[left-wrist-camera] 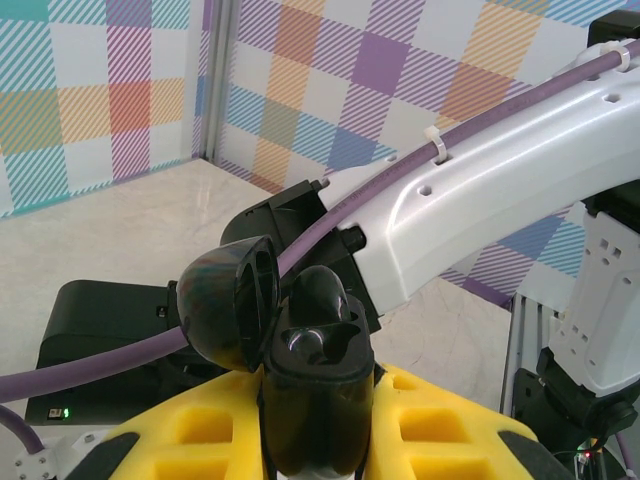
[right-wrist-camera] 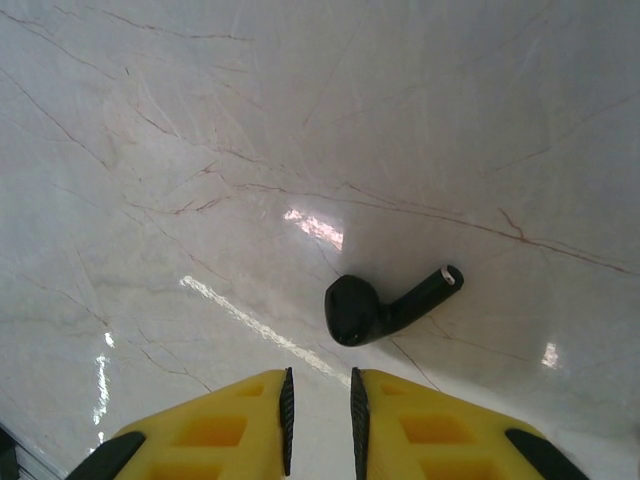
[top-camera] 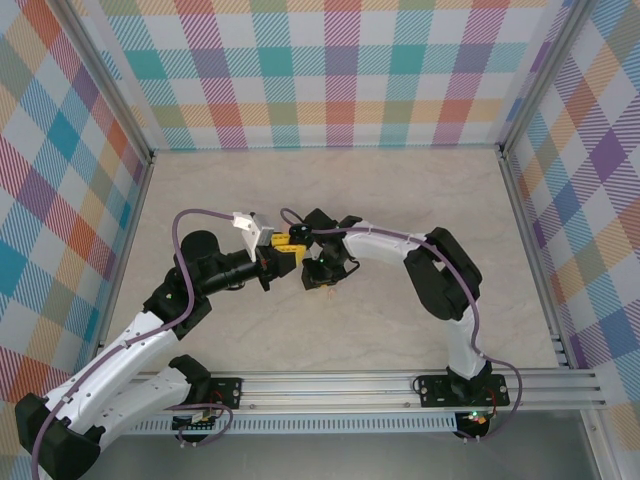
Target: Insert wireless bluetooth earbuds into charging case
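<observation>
Yellow left gripper [left-wrist-camera: 318,420] pinches my open, dark-looking charging case [left-wrist-camera: 300,370]; right gripper [right-wrist-camera: 318,420], narrowed and empty, hovers beside an earbud [right-wrist-camera: 380,305].

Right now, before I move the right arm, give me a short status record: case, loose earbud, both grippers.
charging case: dark and glossy, clamped between the yellow fingers of the left gripper
lid: swung open to the left
wells: one looks empty; the other I cannot tell
earbud: black, lying on the marble table just beyond the fingertips, untouched
right gripper: jaws a narrow gap apart, nothing between them
</observation>
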